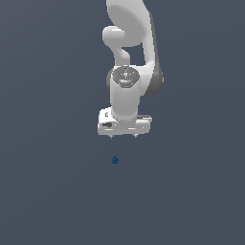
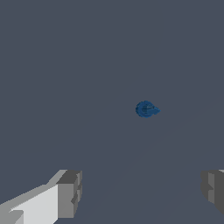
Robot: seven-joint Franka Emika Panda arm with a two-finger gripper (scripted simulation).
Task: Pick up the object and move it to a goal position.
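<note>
Ext view: my arm (image 1: 129,57) hangs down from the top of frame, wrist pointed straight at the grey floor (image 1: 48,191). My gripper (image 1: 123,136) sits at the end w/ both short fingertips poking down, spread apart, nothing between them. The object (image 1: 115,160), a tiny dark blue bit, lies on the floor below the gripper, slightly toward the ext view's left, clear of the fingers, not touching.

Wrist view: my two fingers (image 2: 68,192) show at the frame edges, wide apart, gap empty. The object appears as a small blue blob w/ a rounded end and a short pointed end, lying alone on the floor, well apart from both fingers.
</note>
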